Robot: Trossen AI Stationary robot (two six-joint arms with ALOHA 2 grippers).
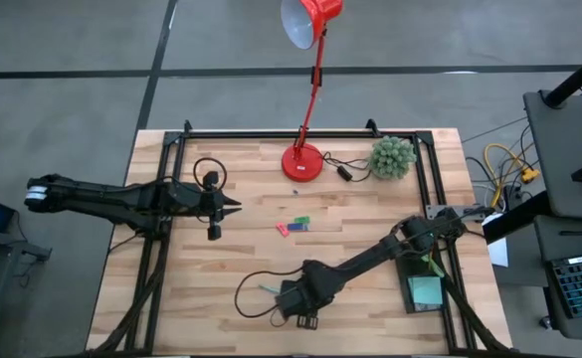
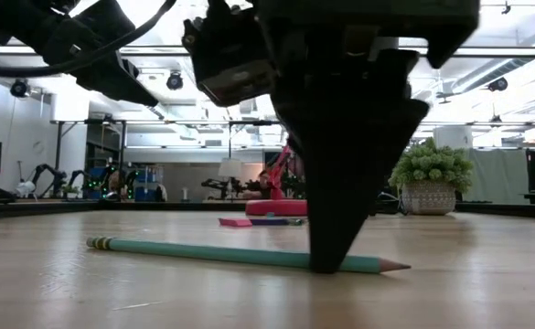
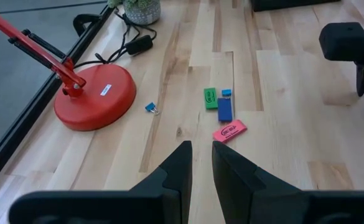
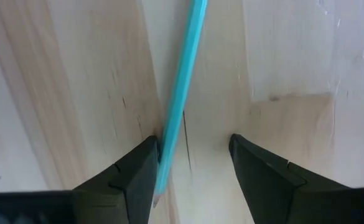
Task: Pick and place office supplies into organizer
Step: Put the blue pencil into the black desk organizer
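A teal pencil [image 2: 240, 253] [image 4: 185, 74] lies flat on the wooden table near its near edge. My right gripper [image 4: 193, 163] [image 1: 300, 303] points down over it, open, with its fingertips at table level and the pencil between them, close to one finger. The dark organizer [image 1: 425, 283] sits at the table's right side and holds a light-teal sticky-note pad [image 1: 427, 290]. Pink [image 3: 229, 130], green [image 3: 210, 98] and blue [image 3: 224, 109] erasers lie mid-table. My left gripper [image 3: 201, 155] [image 1: 233, 207] hovers slightly open over the table's left half. My right gripper comes from above, pointing down, fingers across the pencil. One finger [image 4: 138, 168] lies against the side of the pencil's shaft [image 4: 169, 130]; the other finger [image 4: 256, 168] stands apart from it. The pencil rests flat on the table.
A red desk lamp's base [image 1: 302, 161] and a green ball plant [image 1: 392, 156] stand near the far edge, with the lamp's cord between them. A small blue clip [image 3: 150, 107] lies by the lamp base. A black cable loop [image 1: 254, 294] lies beside my right gripper. Black frame rails [image 1: 156, 249] run along the sides.
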